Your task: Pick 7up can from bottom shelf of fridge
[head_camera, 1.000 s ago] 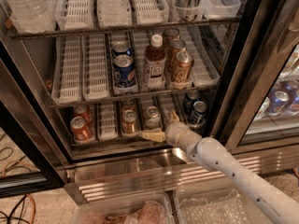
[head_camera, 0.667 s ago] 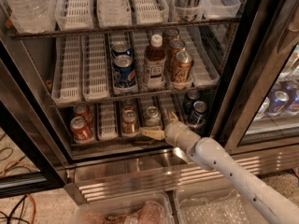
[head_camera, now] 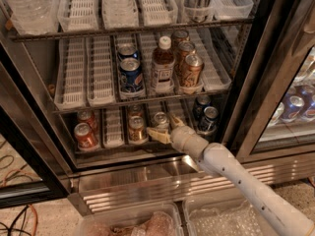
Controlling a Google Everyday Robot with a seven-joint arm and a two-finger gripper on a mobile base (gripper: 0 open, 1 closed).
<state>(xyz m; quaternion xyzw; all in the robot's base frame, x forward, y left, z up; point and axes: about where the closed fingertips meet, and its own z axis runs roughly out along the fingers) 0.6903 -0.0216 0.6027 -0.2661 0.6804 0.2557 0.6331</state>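
Observation:
The fridge (head_camera: 246,82) stands open in the camera view. Its bottom shelf (head_camera: 114,127) holds red cans (head_camera: 85,135), orange-brown cans (head_camera: 137,128), the silver-green 7up can (head_camera: 160,119) and dark blue cans (head_camera: 208,118). My gripper (head_camera: 165,127) is at the front of the bottom shelf, right at the 7up can. It is open, with one finger (head_camera: 154,135) low in front of the can and the other on the can's right side. The white arm (head_camera: 236,176) comes in from the lower right.
The rack above holds Pepsi cans (head_camera: 131,75), a brown bottle (head_camera: 162,68) and tan cans (head_camera: 191,70). The dark door frame (head_camera: 256,68) stands at the right, with a second glass door beyond it. The steel base grille (head_camera: 147,186) and plastic bins (head_camera: 128,222) lie below.
My gripper has moved a little forward into the bottom shelf, closing in on the 7up can. The cans have not moved.

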